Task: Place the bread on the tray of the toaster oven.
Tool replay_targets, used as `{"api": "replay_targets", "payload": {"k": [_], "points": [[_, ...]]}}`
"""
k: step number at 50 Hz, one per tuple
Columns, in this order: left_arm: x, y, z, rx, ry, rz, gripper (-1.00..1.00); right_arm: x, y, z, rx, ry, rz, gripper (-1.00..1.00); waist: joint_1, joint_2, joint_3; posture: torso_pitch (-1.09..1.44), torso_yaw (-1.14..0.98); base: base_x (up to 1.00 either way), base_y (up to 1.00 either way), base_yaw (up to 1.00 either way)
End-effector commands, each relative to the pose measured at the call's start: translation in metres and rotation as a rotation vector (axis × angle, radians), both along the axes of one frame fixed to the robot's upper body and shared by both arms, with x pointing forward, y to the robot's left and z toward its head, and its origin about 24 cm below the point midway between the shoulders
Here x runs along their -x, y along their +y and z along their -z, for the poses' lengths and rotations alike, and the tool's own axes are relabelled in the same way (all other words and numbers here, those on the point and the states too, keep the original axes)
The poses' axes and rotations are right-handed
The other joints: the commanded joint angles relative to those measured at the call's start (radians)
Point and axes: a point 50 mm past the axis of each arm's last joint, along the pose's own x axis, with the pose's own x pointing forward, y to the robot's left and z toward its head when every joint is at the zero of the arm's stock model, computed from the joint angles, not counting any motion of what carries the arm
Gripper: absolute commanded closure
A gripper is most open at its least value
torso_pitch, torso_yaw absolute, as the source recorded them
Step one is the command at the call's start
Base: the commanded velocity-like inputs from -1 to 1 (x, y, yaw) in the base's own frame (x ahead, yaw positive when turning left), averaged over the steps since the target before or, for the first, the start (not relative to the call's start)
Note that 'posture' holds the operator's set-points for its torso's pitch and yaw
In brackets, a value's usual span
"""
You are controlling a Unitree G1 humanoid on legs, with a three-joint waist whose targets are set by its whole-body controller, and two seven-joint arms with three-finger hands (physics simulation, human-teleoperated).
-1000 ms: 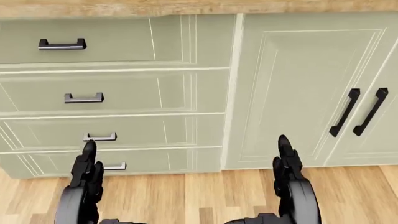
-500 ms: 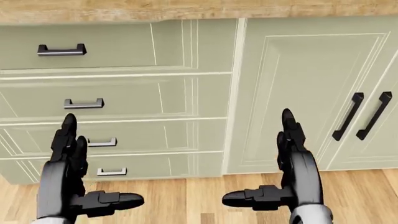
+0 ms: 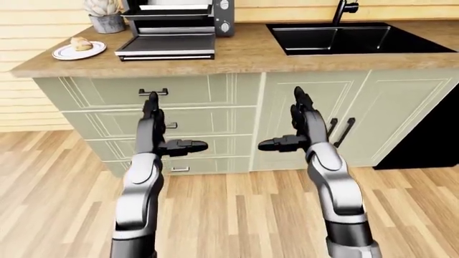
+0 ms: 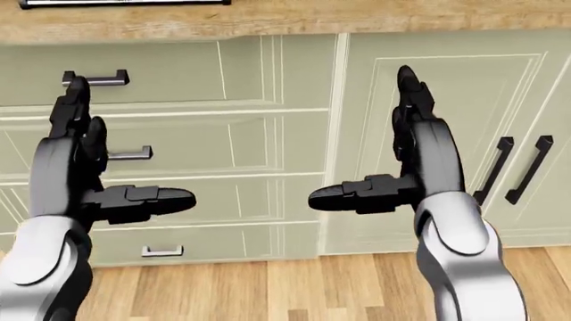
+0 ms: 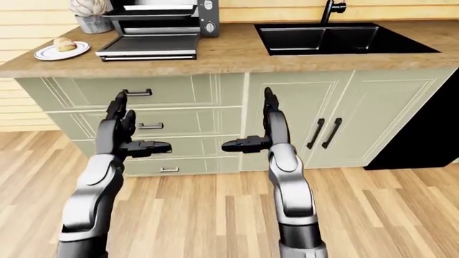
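At the far left of the counter [image 3: 244,56] we see the bread [image 3: 81,44] lying on a small white plate [image 3: 66,53], well apart from both of our hands. Just to its right stands the toaster oven [image 3: 179,21], its door folded down flat and its tray [image 3: 166,44] showing at the counter's near edge, with nothing on it. A potted plant [image 3: 105,13] stands between plate and oven, farther off.

Our left hand [image 4: 85,174] is up before the drawers [image 4: 179,137], fingers [image 4: 71,110] stretched straight upward and the thumb thrust out to the right; it is spread wide, holding nothing and touching nothing. Our right hand [image 4: 401,164] mirrors it before the cabinet doors [image 4: 446,100]: fingers upright, thumb pointing left, spread wide and empty. Farther right, the black sink [image 3: 351,38] is set into the counter.

Against half a second ago, both hands have risen markedly in the head view, from beside the lower drawers to the level of the top drawer handle, and the drawers sit a little lower there, so the camera has moved too. The fingers' spread is unchanged.
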Motion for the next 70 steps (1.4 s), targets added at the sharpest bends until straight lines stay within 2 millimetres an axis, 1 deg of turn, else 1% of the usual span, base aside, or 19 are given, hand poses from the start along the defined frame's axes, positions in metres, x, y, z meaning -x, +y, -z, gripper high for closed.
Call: {"api": "replay_targets", "payload": {"k": [1,6,15,22,28,36,39,40,42,50,53,56,59,62,64,65,66,68,70], "points": [[-0.004,-0.002,-0.022,-0.009,-0.076,0.006,-1.0,-0.001,0.0,-0.027,0.003,-0.097,0.0,-1.0,-0.001,0.001,-0.022,0.0,0.0,0.0,0.0,0.0],[-0.009,0.0,-0.049,-0.013,-0.098,0.007,-1.0,-0.003,0.0,-0.043,0.018,-0.098,-0.013,-1.0,0.001,0.002,-0.02,0.0,0.0,0.0,0.0,0.0],[-0.012,0.001,-0.075,-0.01,-0.114,0.02,-1.0,-0.005,0.0,-0.072,0.012,-0.134,-0.009,-1.0,0.001,0.004,-0.018,0.0,0.0,0.0,0.0,0.0],[-0.005,-0.001,-0.088,-0.012,-0.129,0.031,-1.0,-0.002,-0.001,-0.084,0.009,-0.159,-0.001,-1.0,0.0,0.004,-0.014,0.0,0.0,0.0,0.0,0.0],[0.003,-0.005,-0.104,-0.024,-0.142,0.046,-1.0,0.011,-0.002,-0.111,0.007,-0.201,0.006,-1.0,0.002,0.004,-0.013,0.0,0.0,0.0,0.0,0.0],[0.011,-0.004,-0.116,-0.021,-0.168,0.042,-1.0,0.022,-0.002,-0.128,0.004,-0.24,0.011,-1.0,0.001,0.003,-0.006,0.0,0.0,0.0,0.0,0.0],[0.012,-0.007,-0.117,-0.022,-0.169,0.046,-1.0,0.023,-0.003,-0.13,-0.001,-0.248,0.019,-1.0,0.001,0.002,-0.004,0.0,0.0,0.02,0.0,0.0],[0.013,-0.007,-0.118,-0.022,-0.17,0.046,-1.0,0.023,-0.003,-0.129,-0.003,-0.247,0.014,-1.0,0.0,0.006,-0.026,0.0,0.0,0.06,0.0,0.0],[0.012,-0.006,-0.118,-0.006,-0.175,0.046,-1.0,0.022,-0.001,-0.127,-0.003,-0.242,0.018,-1.0,-0.001,0.009,-0.012,0.0,0.0,0.06,0.0,0.0],[0.01,-0.007,-0.114,-0.008,-0.17,0.051,-1.0,0.021,0.0,-0.126,-0.004,-0.239,0.016,-1.0,-0.005,0.005,-0.006,0.0,0.0,0.06,0.0,0.0],[0.009,-0.007,-0.113,-0.003,-0.171,0.054,-1.0,0.019,0.0,-0.123,0.002,-0.231,0.016,-1.0,-0.006,0.019,-0.003,0.0,0.0,0.06,0.0,0.0],[0.01,-0.006,-0.115,-0.003,-0.173,0.053,-1.0,0.02,0.001,-0.124,0.002,-0.23,0.018,-1.0,-0.007,0.045,0.004,0.0,0.0,0.06,0.01,0.0],[0.01,-0.006,-0.115,-0.004,-0.174,0.053,-1.0,0.02,0.001,-0.123,0.001,-0.23,0.017,-1.0,-0.006,0.034,-0.007,0.0,0.0,0.06,0.04,0.0],[0.011,-0.007,-0.115,-0.006,-0.173,0.053,-1.0,0.021,0.0,-0.124,-0.001,-0.232,0.02,-1.0,-0.001,0.019,-0.004,0.0,0.0,0.06,0.09,0.0],[0.011,-0.007,-0.117,-0.007,-0.175,0.055,-1.0,0.021,0.0,-0.125,-0.001,-0.236,0.02,-1.0,0.003,-0.022,-0.002,0.0,0.0,0.06,0.14,0.0],[0.011,-0.007,-0.116,-0.007,-0.174,0.055,-1.0,0.021,0.0,-0.125,0.001,-0.238,0.022,-1.0,0.001,-0.04,0.007,0.0,0.0,0.07,0.13,0.0],[0.01,-0.007,-0.116,-0.007,-0.173,0.055,-1.0,0.021,0.001,-0.125,0.002,-0.237,0.019,-1.0,0.003,-0.018,0.004,0.0,0.0,0.07,0.14,0.0],[0.01,-0.006,-0.117,-0.007,-0.173,0.053,-1.0,0.021,0.001,-0.125,0.003,-0.236,0.019,-1.0,-0.001,-0.038,0.001,0.0,0.0,0.06,0.14,0.0],[0.01,-0.006,-0.117,-0.007,-0.173,0.052,-1.0,0.021,0.001,-0.125,0.003,-0.235,0.019,-1.0,-0.006,-0.035,-0.006,0.0,0.0,0.06,0.2,0.0]]}}
